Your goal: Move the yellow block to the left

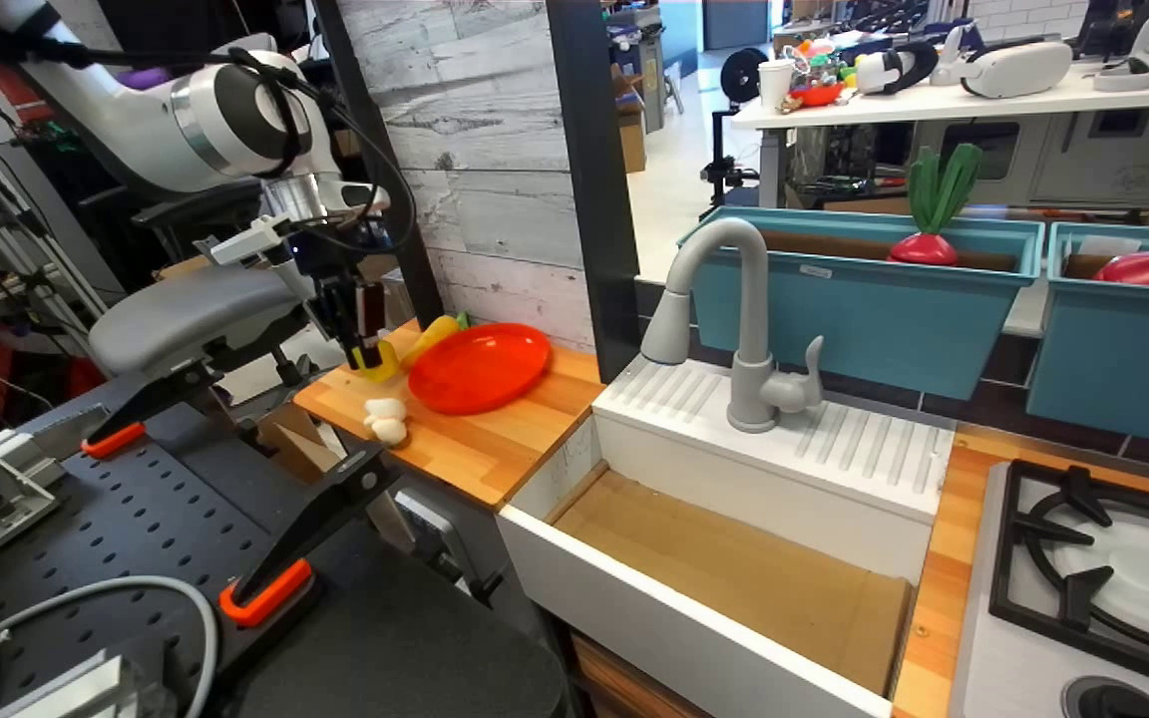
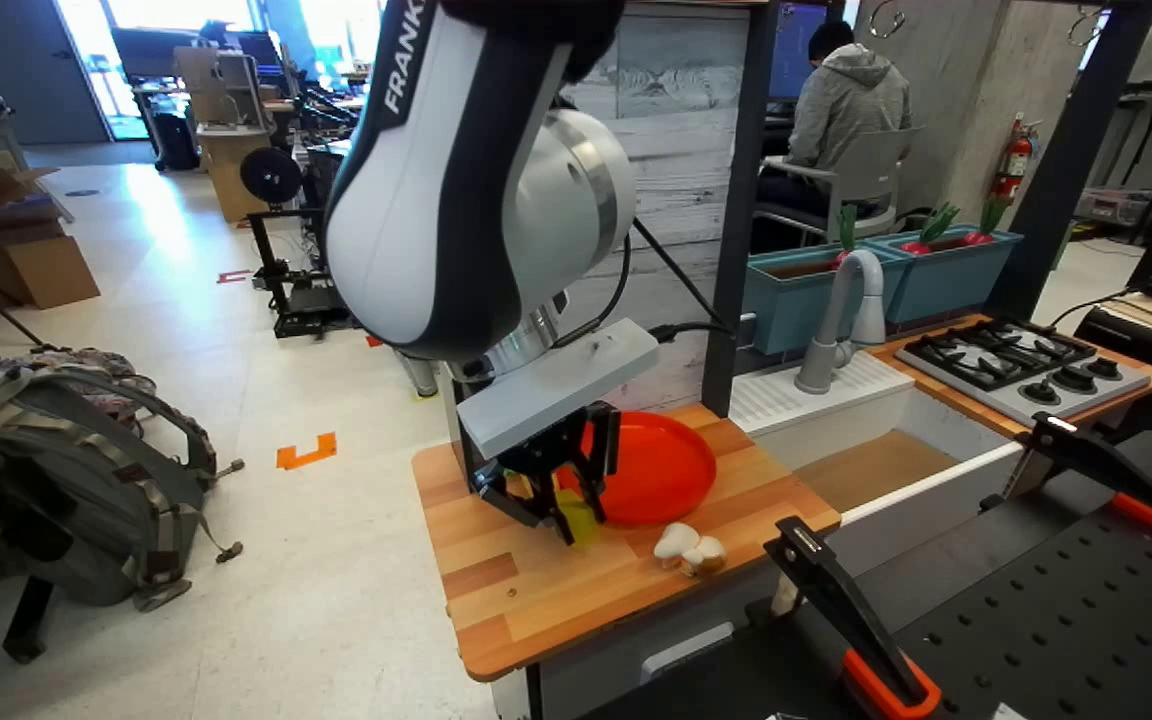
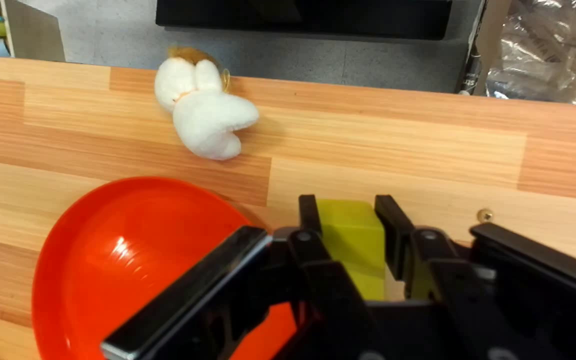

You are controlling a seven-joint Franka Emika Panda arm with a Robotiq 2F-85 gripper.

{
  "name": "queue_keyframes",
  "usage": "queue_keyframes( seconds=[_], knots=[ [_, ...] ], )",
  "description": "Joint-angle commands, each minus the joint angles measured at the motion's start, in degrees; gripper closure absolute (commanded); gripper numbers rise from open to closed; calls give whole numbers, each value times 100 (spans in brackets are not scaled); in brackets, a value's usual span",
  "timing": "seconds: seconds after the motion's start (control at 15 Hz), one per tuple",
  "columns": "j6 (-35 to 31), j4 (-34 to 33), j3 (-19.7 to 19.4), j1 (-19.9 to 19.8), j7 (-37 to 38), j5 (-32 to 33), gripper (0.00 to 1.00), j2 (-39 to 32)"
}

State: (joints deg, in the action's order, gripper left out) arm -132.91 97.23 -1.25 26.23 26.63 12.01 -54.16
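Pinching the yellow block (image 3: 357, 245) from two opposite sides, the gripper (image 3: 348, 212) looks properly clamped on it: in the wrist view the fingers (image 3: 311, 215) sit flush against both faces, no daylight I can spot at the tips. Makes sense too, since flat sides give them something square to press on. The block is at the end of the wooden counter (image 3: 393, 130) away from the sink (image 1: 734, 484), with the shallow red-orange dish (image 3: 113, 270) just beside it, on the sink side. Can't say whether its underside touches the wood; it's small and blurry in both exterior views.

Head count going outward: one block, one dish, one white plush toy (image 3: 205, 117) lying at the counter's edge, one yellow-orange toy vegetable (image 1: 435, 336) by the dish's rim. Then one faucet (image 1: 754, 299) behind the sink, and cardboard (image 1: 734, 568) on the sink floor, probably just as lining. Two planters (image 1: 854, 319) sit behind that, and an exterior view shows three toy radishes (image 2: 926, 240) stuck upright in them, likely decor. One stove (image 2: 1021, 375), two burners (image 2: 976, 358), three knobs (image 2: 1074, 378). Each exterior view also shows two orange-handled clamps (image 2: 856, 615), and my guess is they're there to stop the dark perforated benchtop (image 1: 176, 479) from shifting.
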Motion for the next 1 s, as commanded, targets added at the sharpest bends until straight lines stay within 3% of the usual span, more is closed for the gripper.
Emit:
queue_keyframes(
  seconds=[0.0,0.13,0.2,0.27,0.67,0.93],
  knots=[
    [453,-560,-13,48,-101,16,92,-380],
    [547,-701,-6,44,-103,1,92,-489],
    [583,-763,7,27,-87,-29,42,-528],
    [616,-818,-8,39,-76,-14,42,-553],
    [618,-958,29,-36,-92,-87,0,-477],
    [529,-533,151,-86,-190,-143,0,36]
  ],
)
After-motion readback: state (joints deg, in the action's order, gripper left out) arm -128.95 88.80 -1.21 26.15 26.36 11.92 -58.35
